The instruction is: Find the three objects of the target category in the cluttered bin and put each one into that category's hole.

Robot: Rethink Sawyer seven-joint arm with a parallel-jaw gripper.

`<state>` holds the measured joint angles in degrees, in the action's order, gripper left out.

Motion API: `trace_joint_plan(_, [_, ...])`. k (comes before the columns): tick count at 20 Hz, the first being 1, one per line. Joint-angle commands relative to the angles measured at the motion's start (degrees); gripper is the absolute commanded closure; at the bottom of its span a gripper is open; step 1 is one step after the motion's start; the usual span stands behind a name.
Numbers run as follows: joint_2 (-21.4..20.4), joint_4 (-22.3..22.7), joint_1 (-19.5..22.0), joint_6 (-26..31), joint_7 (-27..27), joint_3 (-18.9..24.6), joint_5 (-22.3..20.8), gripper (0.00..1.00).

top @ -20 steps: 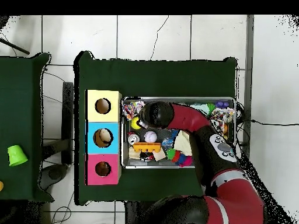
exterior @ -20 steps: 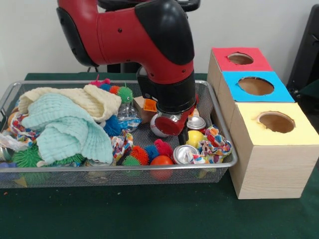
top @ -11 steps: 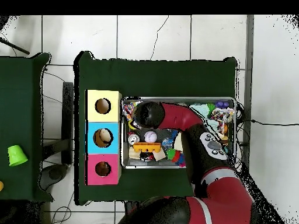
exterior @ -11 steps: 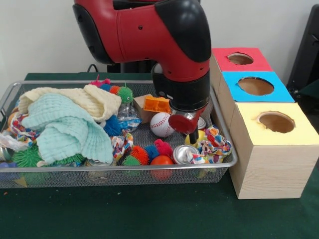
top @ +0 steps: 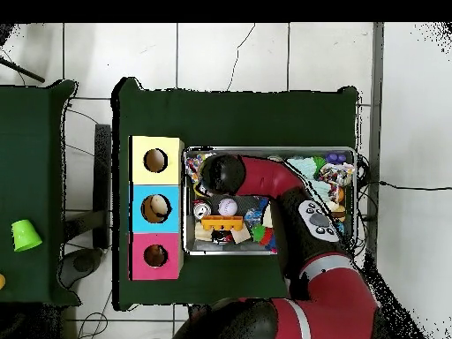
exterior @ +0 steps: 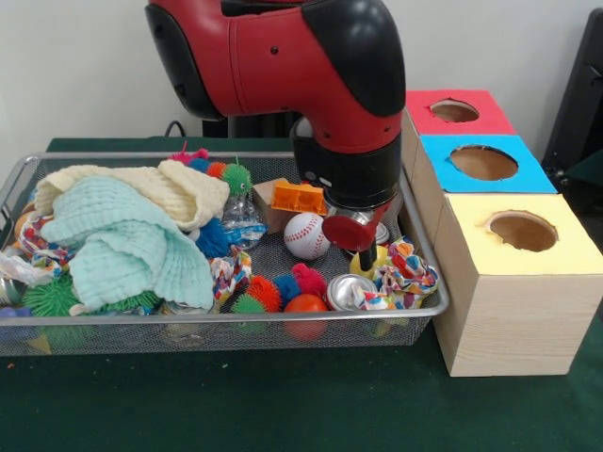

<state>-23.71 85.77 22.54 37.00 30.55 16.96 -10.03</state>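
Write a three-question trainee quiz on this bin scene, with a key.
1. True or false: the baseball lies outside the wire bin.
2. Which box top is nearest the camera in the front view? A red, B blue, C yellow.
3. Fill in: the mint cloth sits at the bin's ___ end in the front view.

Key: 1 false; 2 C, the yellow box; 3 left.
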Motion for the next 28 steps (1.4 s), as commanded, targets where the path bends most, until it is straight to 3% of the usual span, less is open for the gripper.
trace_joint_plan(1, [2.05,0.5,-0.52,-2.47,16.2,-1.62,1.76,1.0])
trace_joint_plan(8, [2.61,-2.19,-2.97,-0.16,17.02,-3.42,2.12,1.0])
trace_joint_plan(9, [2.75,-2.8,-3.76,0.85,17.11,-4.3,2.24,0.0])
trace_joint_plan(12, [2.79,-3.57,-4.36,2.45,16.27,-5.16,1.46,0.0])
trace_joint_plan(15, [2.49,-2.04,-3.49,0.04,15.88,-4.45,2.25,0.0])
trace_joint_plan(19, [2.88,-3.4,-4.6,2.49,16.09,-5.69,2.75,0.0])
trace_joint_plan(28, [3.72,-5.13,-5.84,1.32,16.28,-5.82,4.05,0.0])
